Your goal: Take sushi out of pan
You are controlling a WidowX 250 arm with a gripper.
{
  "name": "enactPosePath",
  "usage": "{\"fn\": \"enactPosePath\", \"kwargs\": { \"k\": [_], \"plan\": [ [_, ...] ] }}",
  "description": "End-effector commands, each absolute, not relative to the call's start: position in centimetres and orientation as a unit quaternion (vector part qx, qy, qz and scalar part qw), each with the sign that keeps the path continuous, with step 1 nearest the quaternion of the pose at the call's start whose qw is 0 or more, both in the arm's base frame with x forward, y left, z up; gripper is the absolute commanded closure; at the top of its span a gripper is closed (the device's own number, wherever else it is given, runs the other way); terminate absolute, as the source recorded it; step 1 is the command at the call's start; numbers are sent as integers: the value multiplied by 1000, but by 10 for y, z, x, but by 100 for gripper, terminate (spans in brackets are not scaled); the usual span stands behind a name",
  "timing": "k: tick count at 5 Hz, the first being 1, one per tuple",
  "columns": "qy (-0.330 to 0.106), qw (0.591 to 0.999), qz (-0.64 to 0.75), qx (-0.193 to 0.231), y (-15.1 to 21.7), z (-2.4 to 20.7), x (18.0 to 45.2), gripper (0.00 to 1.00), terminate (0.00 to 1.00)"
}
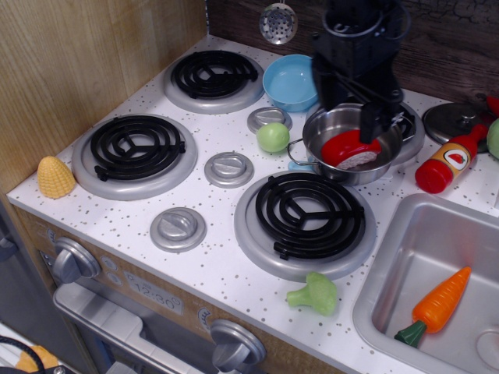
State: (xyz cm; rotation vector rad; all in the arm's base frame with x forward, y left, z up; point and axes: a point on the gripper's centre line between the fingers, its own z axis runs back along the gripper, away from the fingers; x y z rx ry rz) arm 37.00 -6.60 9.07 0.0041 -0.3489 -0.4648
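The sushi [349,150], glossy red on top with a white base, lies tilted inside the shiny steel pan [373,170] on the back right burner. My black gripper [348,115] hangs directly over the pan, just above the sushi, with its fingers [371,125] spread apart and nothing between them. The arm hides the back rim of the pan and part of the burner behind it.
A green ball [273,137] lies just left of the pan, and a light blue bowl [290,81] stands behind it. A ketchup bottle [446,164] and a grey lid [452,119] are to the right. The sink [390,273] holds a carrot [438,305]. Broccoli [314,294] and corn [55,177] lie near the front.
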Motion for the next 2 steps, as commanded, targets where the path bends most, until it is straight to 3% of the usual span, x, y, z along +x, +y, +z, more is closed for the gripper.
{"fn": "enactPosePath", "kwargs": {
  "k": [1,2],
  "plan": [
    [-210,945,-251,-6,-71,87,400,0,0],
    [-209,944,-254,-7,-67,78,404,0,0]
  ]
}}
